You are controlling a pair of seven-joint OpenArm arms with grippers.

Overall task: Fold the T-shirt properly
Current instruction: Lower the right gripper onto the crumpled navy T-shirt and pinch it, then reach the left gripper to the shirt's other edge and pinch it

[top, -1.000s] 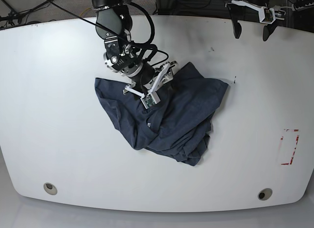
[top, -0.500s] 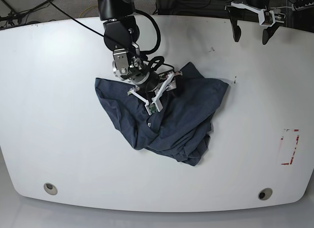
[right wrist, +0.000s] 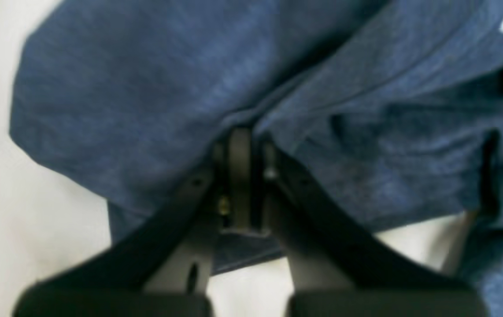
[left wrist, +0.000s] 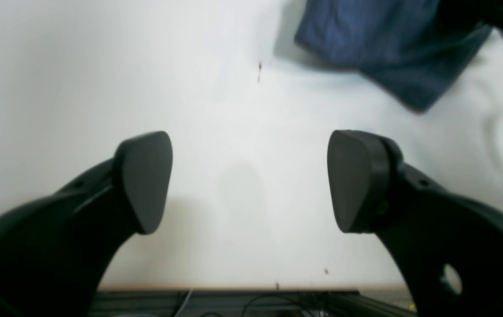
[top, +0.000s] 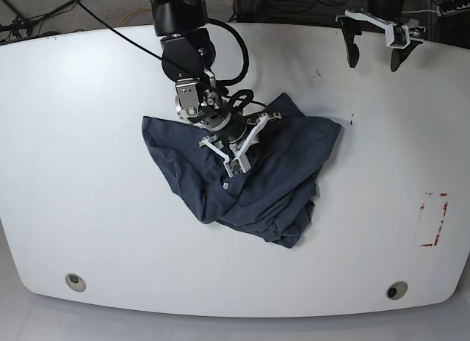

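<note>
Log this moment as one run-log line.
T-shirt: crumpled on table | right gripper: shut on T-shirt | left gripper: open, empty

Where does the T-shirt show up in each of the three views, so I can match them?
Base: the T-shirt lies crumpled at the table's middle, under the right end effector.
Left wrist: only a corner of it shows, top right, beyond the open left end effector.
Right wrist: it fills most of the picture, pinched by the end effector.
Shared landmark: the white table.
</note>
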